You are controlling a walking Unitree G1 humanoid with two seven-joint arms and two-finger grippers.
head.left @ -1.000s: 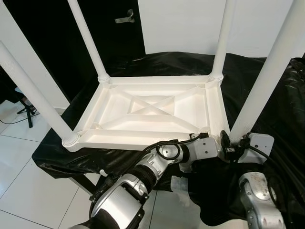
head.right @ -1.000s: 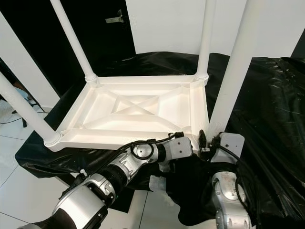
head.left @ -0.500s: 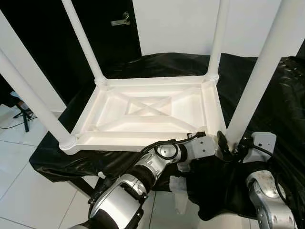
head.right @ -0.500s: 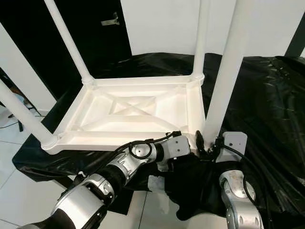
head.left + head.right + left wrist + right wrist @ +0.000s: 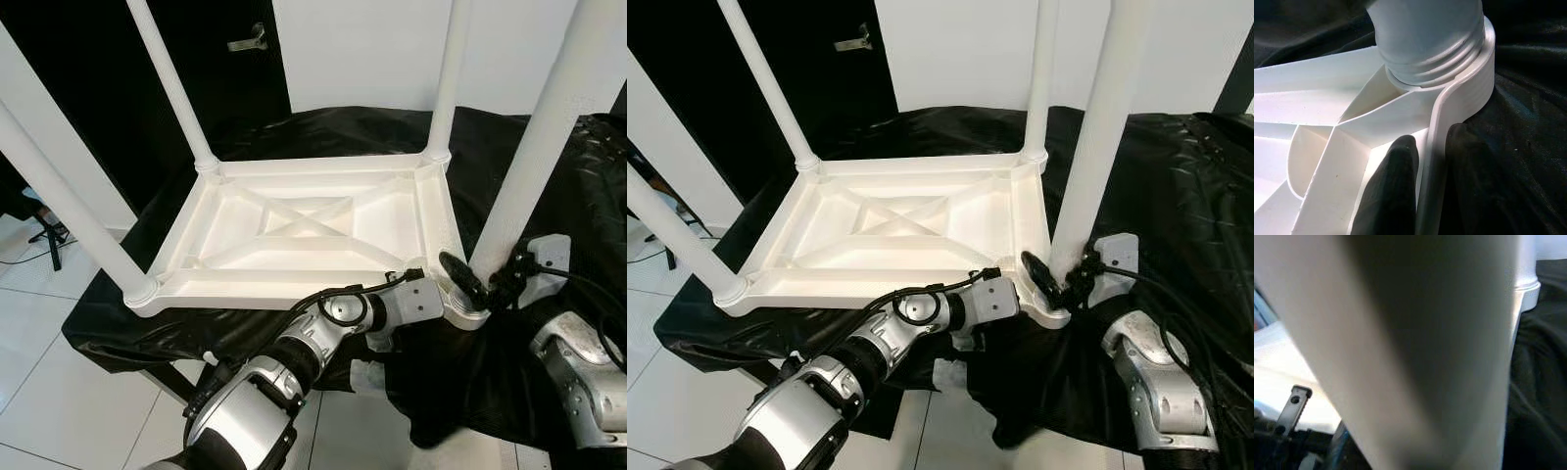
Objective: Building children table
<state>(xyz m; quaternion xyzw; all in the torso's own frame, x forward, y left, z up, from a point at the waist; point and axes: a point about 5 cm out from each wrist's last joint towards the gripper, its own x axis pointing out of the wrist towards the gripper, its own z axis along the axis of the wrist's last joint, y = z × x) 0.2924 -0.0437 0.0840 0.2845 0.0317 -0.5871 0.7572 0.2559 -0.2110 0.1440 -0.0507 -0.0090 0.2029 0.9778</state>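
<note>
Children's table (image 5: 313, 230) lies upside down mid-frame on black sheeting (image 5: 549, 196); left claw (image 5: 1422, 196) pinches its rim, right claw (image 5: 480, 284) grips the lower-right leg (image 5: 534, 147).

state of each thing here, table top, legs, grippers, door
table top: upside down on black sheet
near-right leg: upright in corner socket, threads still showing
other three legs: upright in sockets
left gripper: pinching table rim
right gripper: around near-right leg base
door: closed
</note>
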